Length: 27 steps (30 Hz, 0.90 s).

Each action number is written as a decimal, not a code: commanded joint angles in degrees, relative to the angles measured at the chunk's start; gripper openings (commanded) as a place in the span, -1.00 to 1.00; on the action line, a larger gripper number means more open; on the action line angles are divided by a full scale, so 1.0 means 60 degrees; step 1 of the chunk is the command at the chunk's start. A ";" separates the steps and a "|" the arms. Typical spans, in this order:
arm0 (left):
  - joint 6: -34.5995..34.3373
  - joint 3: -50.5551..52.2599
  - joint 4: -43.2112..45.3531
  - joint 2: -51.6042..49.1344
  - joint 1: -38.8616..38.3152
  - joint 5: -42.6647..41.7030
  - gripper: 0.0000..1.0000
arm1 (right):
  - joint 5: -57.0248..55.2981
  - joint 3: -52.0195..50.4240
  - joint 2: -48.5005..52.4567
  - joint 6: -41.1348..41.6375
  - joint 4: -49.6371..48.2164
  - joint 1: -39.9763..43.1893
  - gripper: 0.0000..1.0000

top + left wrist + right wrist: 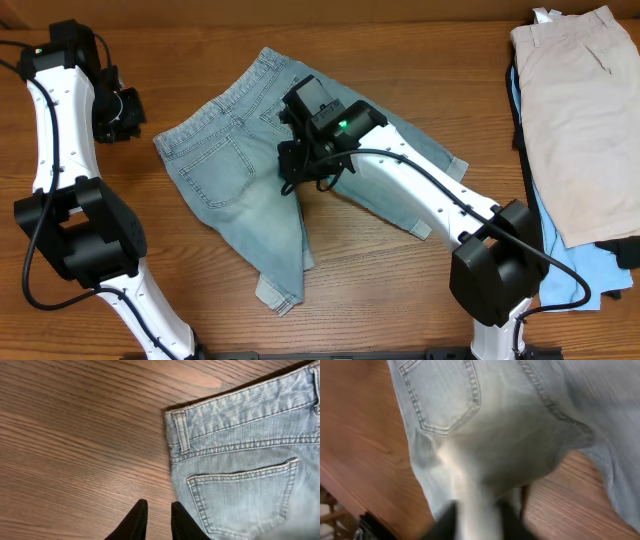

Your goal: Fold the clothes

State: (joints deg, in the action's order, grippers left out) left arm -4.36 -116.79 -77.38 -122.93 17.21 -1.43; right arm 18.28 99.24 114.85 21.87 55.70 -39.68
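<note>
The faded light-blue denim jeans [230, 160] lie spread on the wooden table, back pockets up, waistband toward the upper left and legs splayed toward the lower right. My right gripper [300, 178] is over the crotch area and is opening around a raised ridge of denim [495, 420] that runs up between its blurred fingers [477, 520]. My left gripper [130, 108] hovers left of the waistband corner. In the left wrist view its fingers [159, 512] are close together and empty over bare wood, beside the jeans' belt loop and pocket [240, 460].
A pile of clothes sits at the right edge: beige trousers [585, 110] on top of a bright sky-blue garment [565, 265], with dark fabric [628, 250] beside them. Bare wood lies left of and in front of the jeans.
</note>
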 commanded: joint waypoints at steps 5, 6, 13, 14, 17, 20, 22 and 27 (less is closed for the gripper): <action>-0.0098 -0.0179 -0.0033 -0.0080 -0.0124 -0.0189 -0.57 | 0.0211 0.0076 0.0149 -0.0106 0.1891 0.0044 0.60; -0.0095 -0.0179 -0.0029 -0.0080 -0.0124 -0.0189 -0.56 | 0.0215 0.0055 0.0149 -0.0106 0.2237 0.0117 0.61; -0.0095 -0.0179 -0.0018 -0.0080 -0.0127 -0.0186 -0.53 | 0.0186 -0.0739 0.0149 -0.0153 0.3504 0.0244 0.61; -0.0095 -0.0179 -0.0018 -0.0080 -0.0127 -0.0189 -0.53 | 0.0153 -0.0976 0.0149 -0.0160 0.3566 0.0240 0.61; -0.0095 -0.0179 0.0007 -0.0080 -0.0124 -0.0189 -0.53 | 0.0138 -0.1785 0.0149 -0.0270 0.3501 0.0240 0.57; -0.0095 -0.0179 0.0011 -0.0080 -0.0124 -0.0189 -0.53 | 0.0160 -0.2911 0.0149 -0.0262 0.2976 0.0233 0.40; -0.0095 -0.0179 0.0022 -0.0084 -0.0124 -0.0189 -0.53 | 0.0233 -0.3384 0.0149 -0.0328 0.2597 0.0200 0.26; -0.0098 -0.0179 0.0040 -0.0084 -0.0127 -0.0193 -0.53 | 0.0401 -0.3763 0.0149 -0.0408 0.1807 -0.0193 0.11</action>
State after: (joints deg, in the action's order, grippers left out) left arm -4.36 -116.79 -77.17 -122.93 16.84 -1.89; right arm 19.53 76.64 116.01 20.03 68.10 -38.89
